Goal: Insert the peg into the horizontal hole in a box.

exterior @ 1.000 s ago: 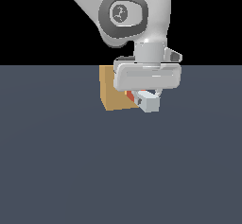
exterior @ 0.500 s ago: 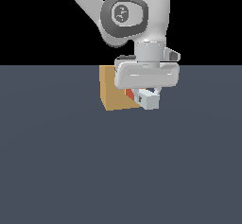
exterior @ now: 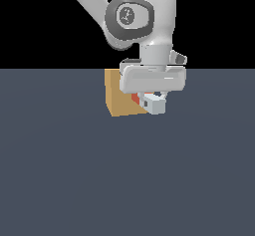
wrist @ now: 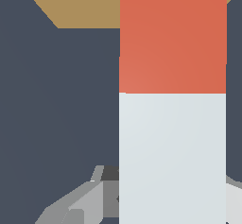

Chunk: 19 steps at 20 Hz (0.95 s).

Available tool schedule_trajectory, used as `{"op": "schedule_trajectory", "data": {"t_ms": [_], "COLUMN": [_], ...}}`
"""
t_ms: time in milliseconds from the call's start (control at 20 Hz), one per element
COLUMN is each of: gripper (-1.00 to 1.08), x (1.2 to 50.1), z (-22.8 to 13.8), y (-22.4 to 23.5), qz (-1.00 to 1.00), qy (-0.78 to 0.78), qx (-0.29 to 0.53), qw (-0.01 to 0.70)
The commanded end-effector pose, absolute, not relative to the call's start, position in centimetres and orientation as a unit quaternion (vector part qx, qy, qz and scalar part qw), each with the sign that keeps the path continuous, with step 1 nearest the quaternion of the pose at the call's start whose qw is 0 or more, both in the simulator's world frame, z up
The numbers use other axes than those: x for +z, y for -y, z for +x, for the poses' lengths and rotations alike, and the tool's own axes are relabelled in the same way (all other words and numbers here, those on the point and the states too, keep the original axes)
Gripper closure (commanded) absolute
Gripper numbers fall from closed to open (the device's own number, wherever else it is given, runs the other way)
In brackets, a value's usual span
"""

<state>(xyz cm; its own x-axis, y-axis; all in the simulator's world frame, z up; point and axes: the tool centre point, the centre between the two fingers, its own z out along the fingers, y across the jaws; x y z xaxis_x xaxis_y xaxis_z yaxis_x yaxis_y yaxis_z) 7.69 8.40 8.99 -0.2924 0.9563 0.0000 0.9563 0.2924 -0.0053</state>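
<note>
The tan box (exterior: 118, 96) stands on the dark floor, partly behind my hand. My gripper (exterior: 149, 98) is shut on the peg (exterior: 153, 104) and holds it level well above the floor. The peg's orange-red end (exterior: 135, 98) points at the box, right against its face on the exterior view's right. In the wrist view the peg (wrist: 172, 152) fills the middle, and its orange end (wrist: 172, 38) reaches over the box (wrist: 85, 3). A grey finger (wrist: 80, 199) shows beside the peg. The hole is hidden.
The flat dark grey floor (exterior: 124, 180) spreads around the box. The white arm (exterior: 144, 26) rises above the hand toward the exterior view's left.
Almost nothing has visibly changed; the gripper still holds the peg at the box's side.
</note>
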Motion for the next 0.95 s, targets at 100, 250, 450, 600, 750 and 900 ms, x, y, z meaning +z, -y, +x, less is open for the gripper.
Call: {"op": "schedule_trajectory", "data": {"t_ms": [100,250,450,600,750,900], "gripper": [1.08,1.08,1.08,1.08,1.08,1.08], "x": [9.3,9.3,9.4,9.4,9.4,9.4], "z": [7.0,6.2,5.4,5.1,5.1,5.2], "y": [-11.0,-13.6,-16.2,-17.3,-17.7,-17.5], "qz": [-0.594,-0.594,-0.594,-0.594,-0.594,-0.594], "qy": [0.805,0.805,0.805,0.805,0.805,0.805], "qx": [0.0,0.0,-0.001,-0.001,-0.001,-0.001], "qw": [0.0,0.0,-0.001,-0.001,-0.001,-0.001]}}
